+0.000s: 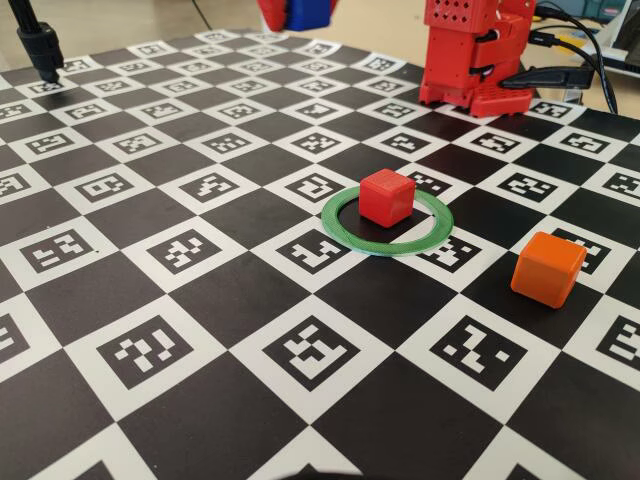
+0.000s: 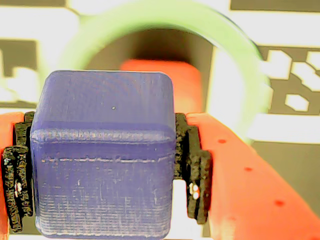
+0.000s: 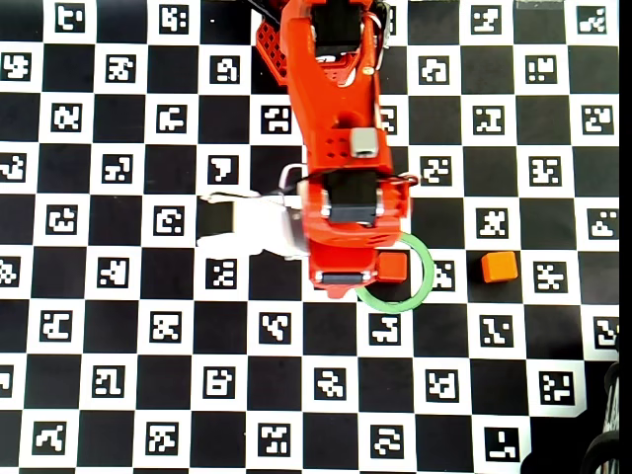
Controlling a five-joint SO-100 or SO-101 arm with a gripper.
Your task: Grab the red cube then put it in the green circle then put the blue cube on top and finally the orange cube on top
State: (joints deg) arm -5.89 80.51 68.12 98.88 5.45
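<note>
The pincer (image 2: 107, 165) gripped the blue cube (image 2: 102, 155) high above the red cube (image 1: 386, 197) inside the ring (image 1: 340, 226); it needed centring squarely before lowering.

Checkerboard mat (image 1: 200, 300) covers table: black squares alternating with white squares, each white square printed with black fiducial marker. Same pattern fills overhead view (image 3: 118, 346) edge to edge. In wrist view, mat (image 2: 290, 90) appears blurred, overexposed. Black stand or clamp (image 1: 40, 45) sits at far left corner of mat in fixed view, base on white square. Black cables (image 1: 590, 55) run along far right edge, beyond mat, over pale tabletop (image 1: 380, 25). Dark cable loop (image 3: 607, 449) shows at lower right corner in overhead view.
</note>
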